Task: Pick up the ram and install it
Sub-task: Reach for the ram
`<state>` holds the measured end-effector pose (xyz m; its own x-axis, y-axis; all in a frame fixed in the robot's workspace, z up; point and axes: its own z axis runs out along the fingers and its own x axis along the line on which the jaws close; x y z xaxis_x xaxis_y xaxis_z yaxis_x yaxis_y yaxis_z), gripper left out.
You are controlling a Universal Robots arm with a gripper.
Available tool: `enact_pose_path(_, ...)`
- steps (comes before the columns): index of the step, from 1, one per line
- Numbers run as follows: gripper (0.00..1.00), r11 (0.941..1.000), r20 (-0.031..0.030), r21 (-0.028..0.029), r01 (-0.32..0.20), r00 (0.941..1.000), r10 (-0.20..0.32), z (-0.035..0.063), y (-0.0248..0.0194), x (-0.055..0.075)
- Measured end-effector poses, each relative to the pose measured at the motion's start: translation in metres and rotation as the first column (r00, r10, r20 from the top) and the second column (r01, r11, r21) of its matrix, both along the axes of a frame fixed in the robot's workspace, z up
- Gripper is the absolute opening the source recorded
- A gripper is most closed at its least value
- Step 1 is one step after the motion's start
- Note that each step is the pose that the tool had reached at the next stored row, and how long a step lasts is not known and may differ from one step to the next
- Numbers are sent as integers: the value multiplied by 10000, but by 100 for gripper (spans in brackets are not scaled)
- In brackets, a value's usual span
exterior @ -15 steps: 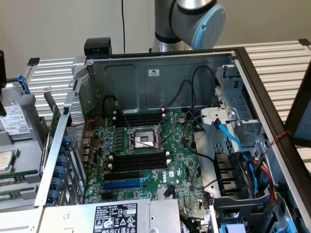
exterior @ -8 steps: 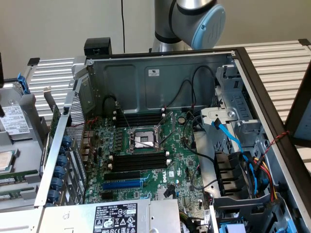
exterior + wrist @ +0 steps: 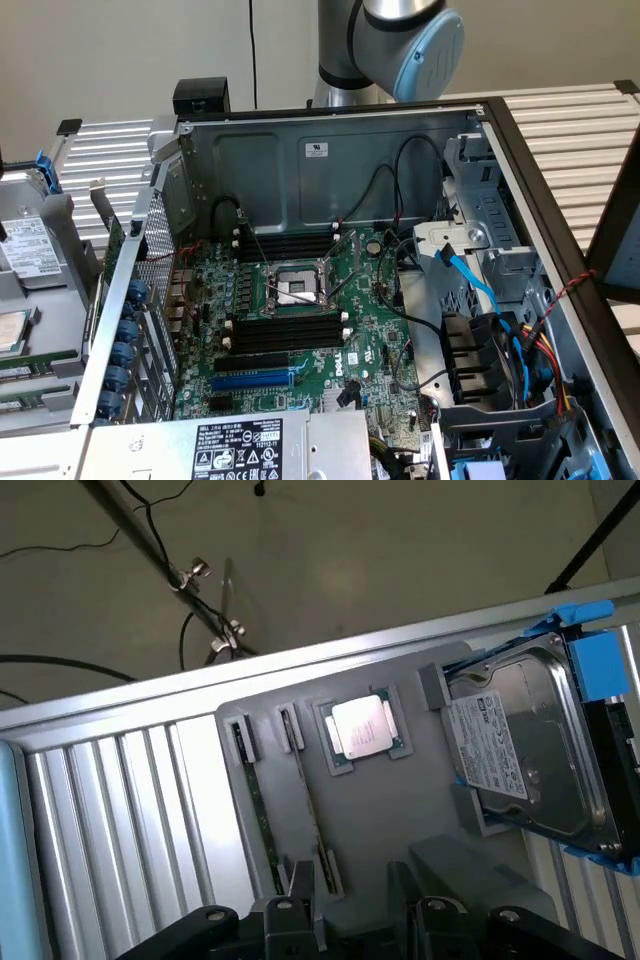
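Note:
In the wrist view, two rams stand on edge in holders of a grey tray (image 3: 400,810): one ram (image 3: 256,815) nearer the ribbed metal, the other ram (image 3: 308,800) beside it. My gripper (image 3: 352,900) hangs above the tray, open, with nothing between its dark fingers (image 3: 300,890). One finger sits close over the end of the second ram, apart from it. In the exterior view, the motherboard (image 3: 300,300) lies in the open computer case, with black memory slots (image 3: 285,332) on either side of the CPU socket (image 3: 297,288). The arm's grey and blue joint (image 3: 405,40) rises behind the case.
A CPU chip (image 3: 362,727) and a hard drive (image 3: 530,755) in a blue bracket also rest on the tray. The tray (image 3: 45,300) lies at the exterior view's left, outside the case wall (image 3: 120,290). Cables (image 3: 480,330) and a drive cage crowd the case's right side.

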<state>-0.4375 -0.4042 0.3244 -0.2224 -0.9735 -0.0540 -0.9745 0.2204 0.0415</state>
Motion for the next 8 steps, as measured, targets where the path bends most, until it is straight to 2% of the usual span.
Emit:
enact_pose_path(3,42,9999,157,-56,-141,9998,142,-1,-1,-6)
enact_pose_path(4,42,9998,181,-72,-171,9997,172,-1,-1,-14)
enact_pose_path(8,42,9998,181,-74,-179,9997,180,-1,-1,-47)
